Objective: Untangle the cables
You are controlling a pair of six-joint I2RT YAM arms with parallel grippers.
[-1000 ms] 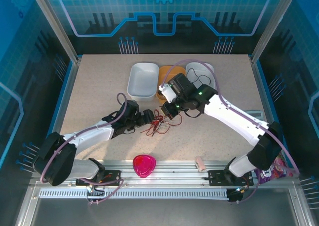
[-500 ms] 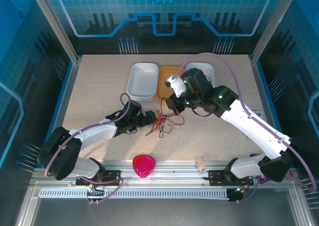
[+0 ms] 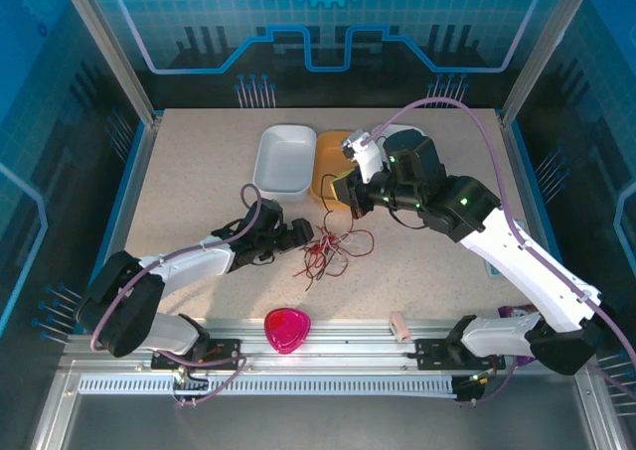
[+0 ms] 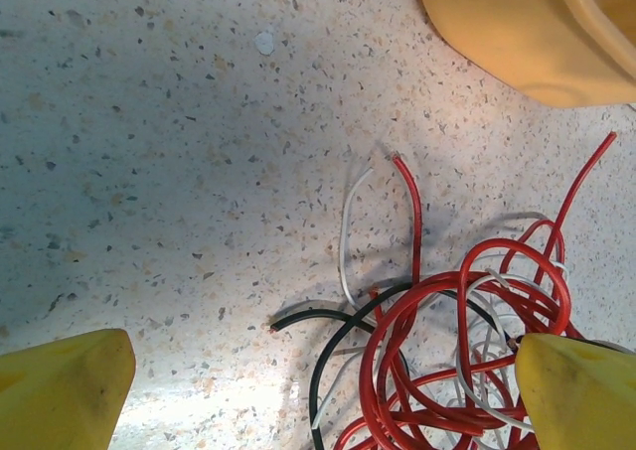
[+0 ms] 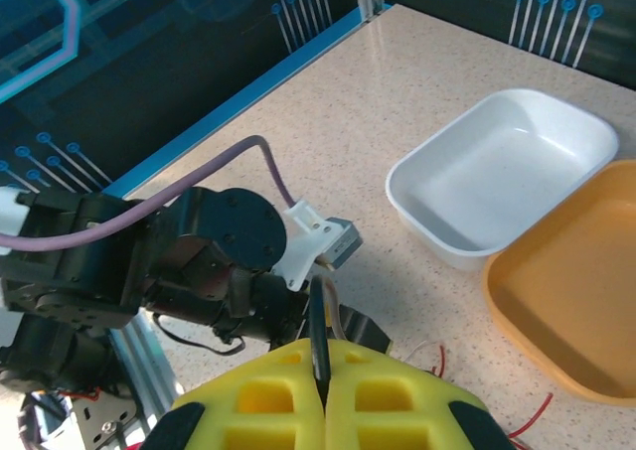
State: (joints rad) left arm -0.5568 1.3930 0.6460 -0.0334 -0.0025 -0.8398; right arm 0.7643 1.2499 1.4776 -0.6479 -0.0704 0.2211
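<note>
A tangle of red, black and pale cables (image 3: 333,249) lies on the speckled table in front of the trays. My left gripper (image 3: 295,235) stands open at the tangle's left edge. In the left wrist view its yellow fingertips (image 4: 62,390) sit far apart, with the red loops (image 4: 467,341) and a black end (image 4: 318,316) lying between them, nearer the right finger. My right gripper (image 3: 341,194) hovers above the tangle near the orange tray. Its yellow pads (image 5: 258,400) are pressed shut on a black cable (image 5: 317,321), with a pale strand beside it.
A white tray (image 3: 285,159) and an orange tray (image 3: 328,152) stand at the back, and a second white tray (image 3: 415,132) is partly hidden behind the right arm. A pink heart-shaped thing (image 3: 287,329) and a small beige piece (image 3: 400,324) rest at the front rail.
My right gripper has risen away from the tangle, still shut. The red loops have spread out to the right. The left gripper has barely moved.
</note>
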